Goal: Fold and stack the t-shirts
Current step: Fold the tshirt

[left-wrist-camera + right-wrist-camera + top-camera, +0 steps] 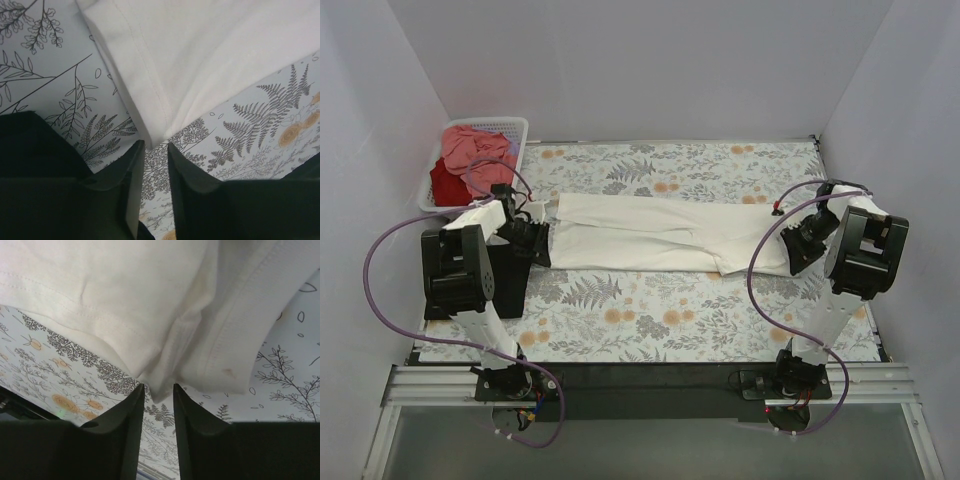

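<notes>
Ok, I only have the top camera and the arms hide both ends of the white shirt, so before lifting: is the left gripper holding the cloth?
Observer: No. The left gripper is slightly open; a corner of the white shirt lies right at its tips, not pinched.
Operator: And the right?
Observer: The right gripper is slightly open too, with tablecloth showing through the gap.
Operator: Anything on the cloth there?
Observer: A small tan spot on the hem near that gripper.
</notes>
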